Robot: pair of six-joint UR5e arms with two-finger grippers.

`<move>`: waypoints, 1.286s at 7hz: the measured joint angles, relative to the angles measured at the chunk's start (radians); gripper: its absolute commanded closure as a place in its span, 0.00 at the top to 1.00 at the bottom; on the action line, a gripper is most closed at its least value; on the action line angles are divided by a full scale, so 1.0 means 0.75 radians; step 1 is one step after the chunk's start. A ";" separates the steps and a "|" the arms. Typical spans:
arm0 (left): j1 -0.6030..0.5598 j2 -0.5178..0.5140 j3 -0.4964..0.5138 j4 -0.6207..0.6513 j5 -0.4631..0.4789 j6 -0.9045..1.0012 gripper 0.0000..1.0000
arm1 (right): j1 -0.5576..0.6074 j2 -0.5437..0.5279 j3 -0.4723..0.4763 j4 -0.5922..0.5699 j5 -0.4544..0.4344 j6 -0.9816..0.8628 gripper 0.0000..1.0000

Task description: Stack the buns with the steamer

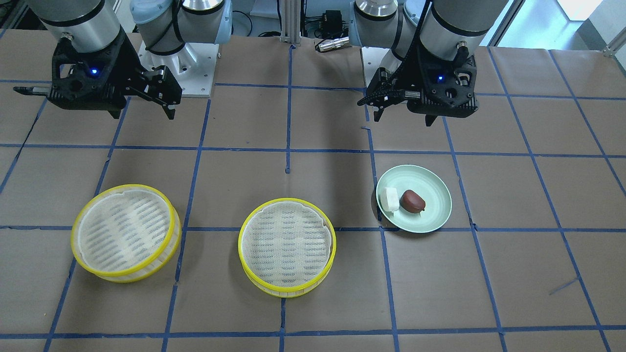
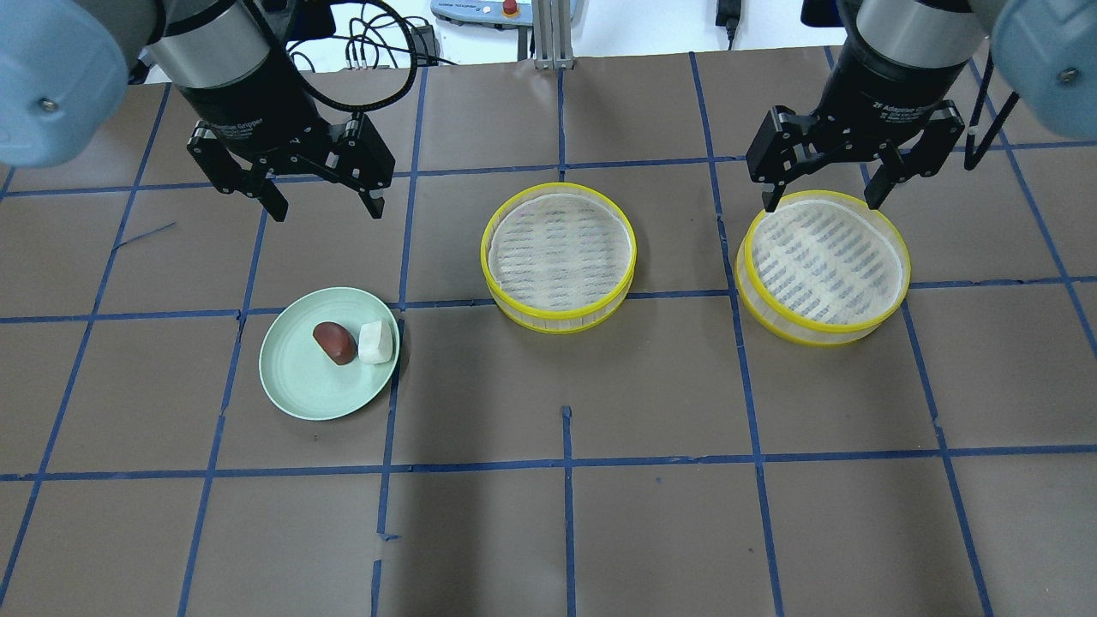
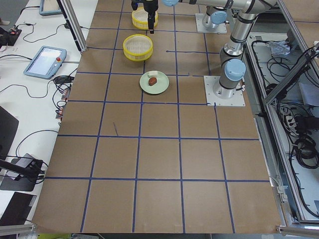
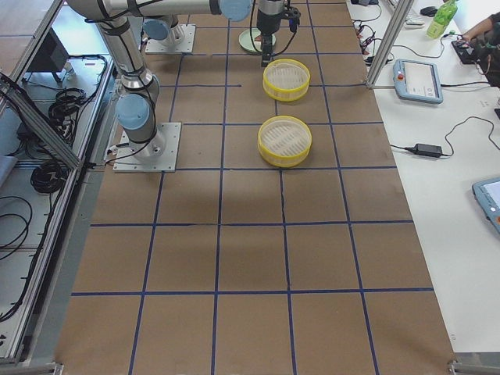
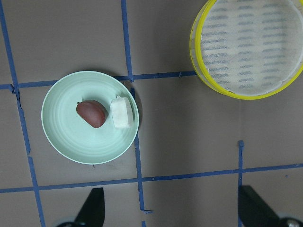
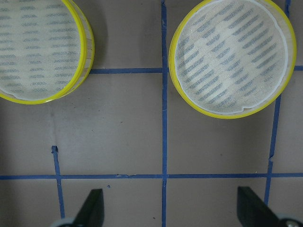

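Wide bare worktop (image 2: pixel 651 531) surrounds the green plate (image 2: pixel 291 394). A narrower lane runs between the middle steamer tray (image 2: pixel 557 321) and the right steamer tray (image 2: pixel 814 334), their raised rims obstructing.

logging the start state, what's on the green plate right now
On the green plate lie a reddish-brown bun and a white bun, side by side. Nothing else shows there; the plate surface around them is bare.

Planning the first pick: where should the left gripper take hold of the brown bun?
Probably straight down: the plate rim blocks side approaches. The left gripper should pinch the brown bun across the sides clear of the white bun close beside it.
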 measured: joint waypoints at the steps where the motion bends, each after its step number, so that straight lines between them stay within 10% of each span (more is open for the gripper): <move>1: 0.001 0.005 -0.003 -0.002 0.001 0.000 1.00 | 0.001 0.000 0.001 0.000 0.000 0.001 1.00; 4: 0.020 0.003 -0.087 0.021 -0.001 0.043 1.00 | -0.028 0.014 0.003 -0.032 0.006 -0.042 1.00; 9: 0.094 -0.258 -0.553 0.718 -0.005 0.082 0.99 | -0.343 0.300 0.062 -0.383 -0.025 -0.397 0.98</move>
